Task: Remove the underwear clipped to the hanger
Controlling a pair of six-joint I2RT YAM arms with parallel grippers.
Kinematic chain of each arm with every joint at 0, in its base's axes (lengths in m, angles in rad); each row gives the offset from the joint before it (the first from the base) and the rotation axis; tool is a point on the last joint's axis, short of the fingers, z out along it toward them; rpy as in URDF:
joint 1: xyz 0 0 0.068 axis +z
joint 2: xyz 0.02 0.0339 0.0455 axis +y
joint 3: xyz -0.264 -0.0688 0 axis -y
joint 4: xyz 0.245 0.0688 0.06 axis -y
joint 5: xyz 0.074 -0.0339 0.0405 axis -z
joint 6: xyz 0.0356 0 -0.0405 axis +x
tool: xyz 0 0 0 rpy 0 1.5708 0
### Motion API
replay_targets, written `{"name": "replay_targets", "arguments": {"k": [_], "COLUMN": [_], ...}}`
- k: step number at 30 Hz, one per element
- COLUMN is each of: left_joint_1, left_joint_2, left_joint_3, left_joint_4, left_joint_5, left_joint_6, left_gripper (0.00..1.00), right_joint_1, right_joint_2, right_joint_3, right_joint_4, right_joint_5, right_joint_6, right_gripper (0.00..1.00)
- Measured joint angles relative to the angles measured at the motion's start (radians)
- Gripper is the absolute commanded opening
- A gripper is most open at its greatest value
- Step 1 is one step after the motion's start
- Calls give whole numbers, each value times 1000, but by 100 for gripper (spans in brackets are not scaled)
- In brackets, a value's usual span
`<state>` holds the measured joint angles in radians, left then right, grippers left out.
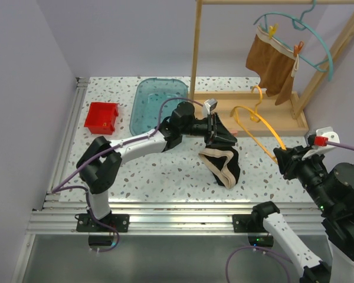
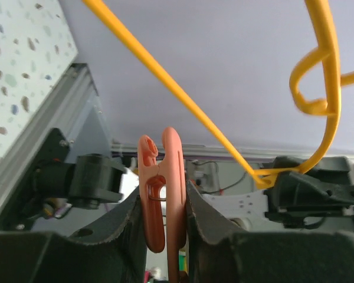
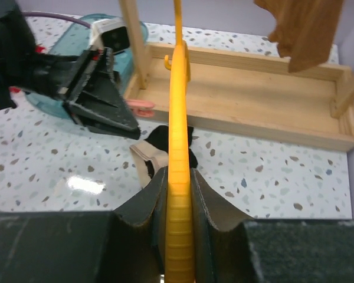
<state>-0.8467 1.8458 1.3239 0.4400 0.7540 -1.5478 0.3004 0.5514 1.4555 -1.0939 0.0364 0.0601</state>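
The top view shows the rack [image 1: 194,53], upper right, with brown underwear [image 1: 271,65] hanging there. Black underwear [image 1: 224,165] sags onto the table [image 1: 165,171] at centre, with bare tabletop to its lower left. In the left wrist view the left gripper [image 2: 164,197] is clamped on the clip [image 2: 171,153]. The right gripper [image 3: 178,177] is squeezing the yellow hanger [image 3: 178,100].
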Motion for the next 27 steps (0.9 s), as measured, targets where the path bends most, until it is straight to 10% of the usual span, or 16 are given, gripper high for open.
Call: {"name": "replay_targets", "arguments": {"k": [12, 20, 27], "left_joint_1": [115, 735, 927], "left_joint_2": [-290, -608, -420], "left_joint_3": [50, -105, 31], "left_joint_4": [-723, -1007, -1067], "left_joint_5": [-256, -502, -621], "left_joint_6": [531, 793, 926], "left_gripper": [0, 0, 0], "right_joint_1": [-2, -2, -2], "right_joint_2": [23, 18, 9], "right_joint_3": [-74, -79, -95], "right_joint_4": [-64, -69, -71], "right_joint_5": [203, 189, 151], "right_joint_6": [250, 299, 301], "right_gripper": [0, 0, 0]}}
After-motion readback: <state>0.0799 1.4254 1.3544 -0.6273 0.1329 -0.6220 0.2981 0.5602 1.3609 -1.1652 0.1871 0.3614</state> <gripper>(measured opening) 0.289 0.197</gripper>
